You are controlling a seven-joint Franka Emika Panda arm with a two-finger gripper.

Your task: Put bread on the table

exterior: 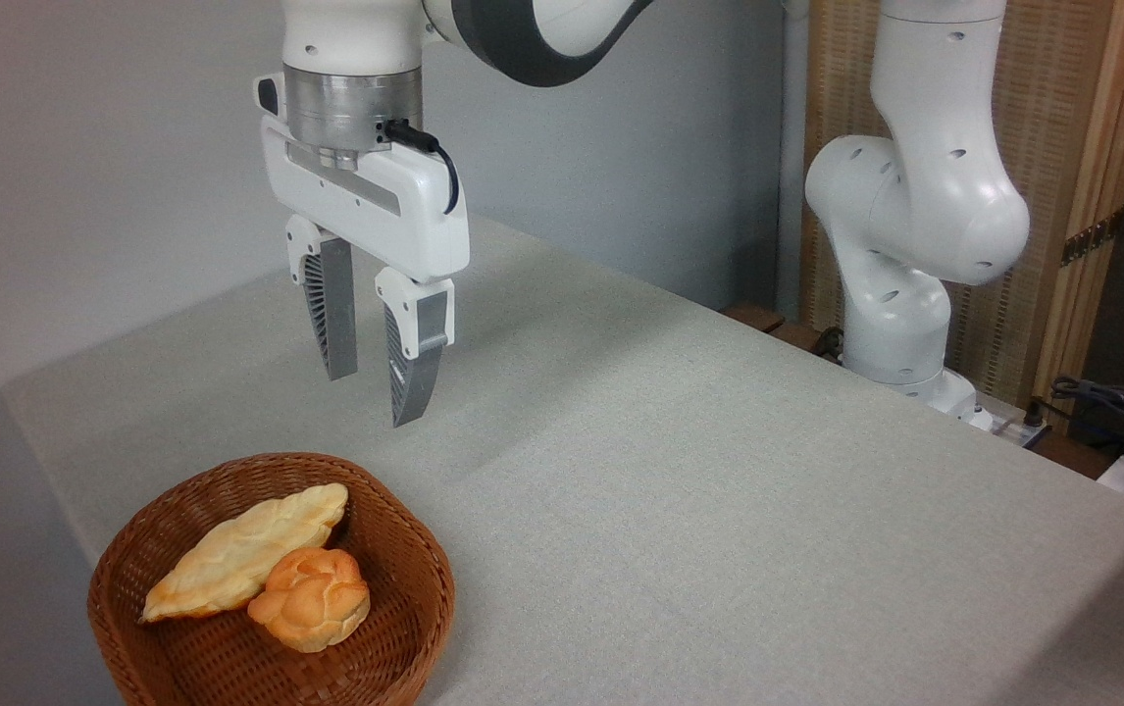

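- My gripper (pixel 376 397) hangs in the air over the desk (pixel 719 471), fingers pointing straight down, and there's a clear gap between them with nothing in it, so it's open and empty.
- It sits above the back-left stretch of the desk, up and a bit behind the wicker basket (pixel 405 628), not touching anything.
- The bread I'm after, the small round bun (pixel 312 600), is lying in the basket, not out on the cloth. It's golden-orange with a knobbly, lobed top, and it sits toward the front-middle of the basket floor.
- Right next to it is a longer, paler leaf-shaped loaf (pixel 243 551) lying on a slant, with one end up near the basket's back rim and the other down toward the left. The bun is pressed up against the loaf's lower right edge, so the two are touching.
- The basket is brown, roundish, and parked at the near-left corner of the desk, with part of it cut off by the bottom of the view.
- The desk is covered in plain light grey-beige cloth, pretty smooth, just a faint crease or two near the middle.
- My arm's base (pixel 900 333) stands at the far right edge of the desk, with a slatted wooden screen (pixel 1082 147) behind it and some dark cables (pixel 1111 402) bunched off to the right.
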